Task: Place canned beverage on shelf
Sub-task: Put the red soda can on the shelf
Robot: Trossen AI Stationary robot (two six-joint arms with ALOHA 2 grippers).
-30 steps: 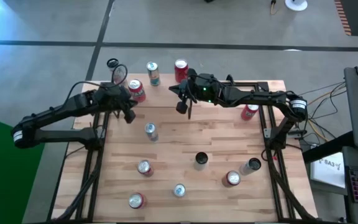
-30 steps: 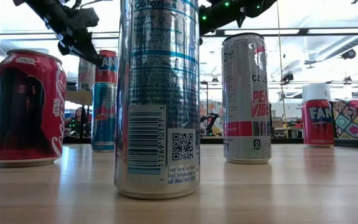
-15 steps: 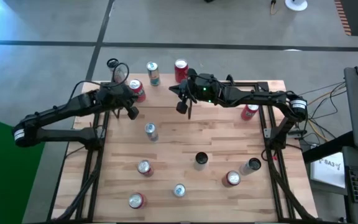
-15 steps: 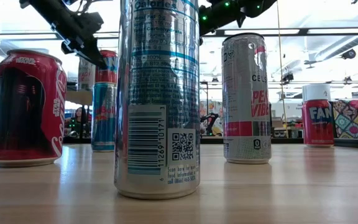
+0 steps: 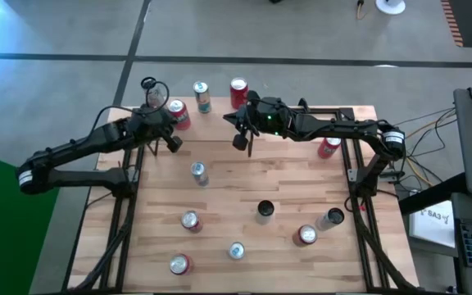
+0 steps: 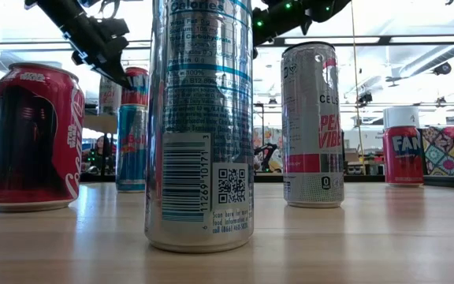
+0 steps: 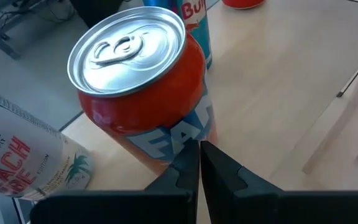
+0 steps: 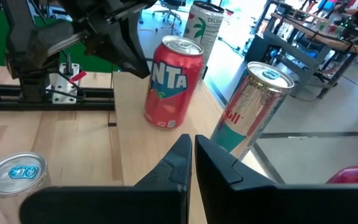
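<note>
Here the left end effector (image 7: 199, 163), fingers clenched and empty, hovers just beside the orange Fanta can (image 7: 143, 93) standing on the shelf (image 7: 272, 81); the right end effector (image 8: 191, 158), likewise clenched, waits nearby.

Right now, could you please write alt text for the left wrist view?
An orange Fanta can with a silver top stands on the light wood shelf, just beyond the left gripper's shut fingers. A white can stands beside it, a blue can behind.
</note>
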